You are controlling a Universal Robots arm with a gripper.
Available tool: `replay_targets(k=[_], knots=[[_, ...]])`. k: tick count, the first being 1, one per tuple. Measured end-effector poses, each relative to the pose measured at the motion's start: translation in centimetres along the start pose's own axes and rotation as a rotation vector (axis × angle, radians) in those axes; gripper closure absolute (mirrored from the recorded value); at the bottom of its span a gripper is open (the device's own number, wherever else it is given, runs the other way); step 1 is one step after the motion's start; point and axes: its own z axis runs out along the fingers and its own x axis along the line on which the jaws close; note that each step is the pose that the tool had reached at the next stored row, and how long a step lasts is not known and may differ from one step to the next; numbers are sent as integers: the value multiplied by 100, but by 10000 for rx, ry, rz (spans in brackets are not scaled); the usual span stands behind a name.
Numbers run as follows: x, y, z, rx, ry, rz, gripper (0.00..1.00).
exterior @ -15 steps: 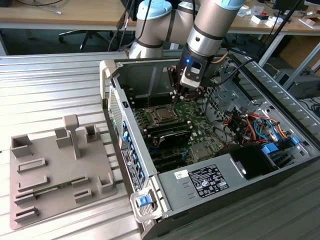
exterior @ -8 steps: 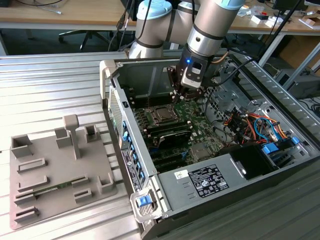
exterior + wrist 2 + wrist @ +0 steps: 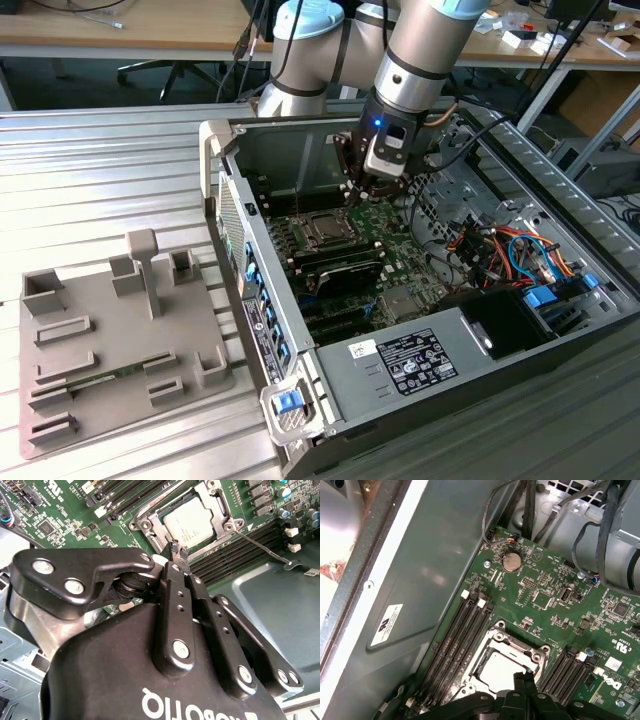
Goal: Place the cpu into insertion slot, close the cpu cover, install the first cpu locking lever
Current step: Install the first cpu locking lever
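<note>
Currently we note gripper (image 3: 176,550) fingers pressed together, empty, near silvery cpu (image 3: 189,522) framed by metal cpu cover (image 3: 515,641); white printed sticker (image 3: 387,625) on grey case wall (image 3: 435,570).

Silvery cpu (image 3: 189,522) lies flat, cpu cover (image 3: 221,507) around it.

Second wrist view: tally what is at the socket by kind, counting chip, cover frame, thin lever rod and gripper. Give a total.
cpu: 1
cpu cover: 1
lever rod: 1
gripper: 1
Total: 4
</note>
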Motion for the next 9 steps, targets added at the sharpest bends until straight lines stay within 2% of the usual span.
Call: replay_targets(k=[9], knots=[[0,0,0,18,-24,-515,89]])
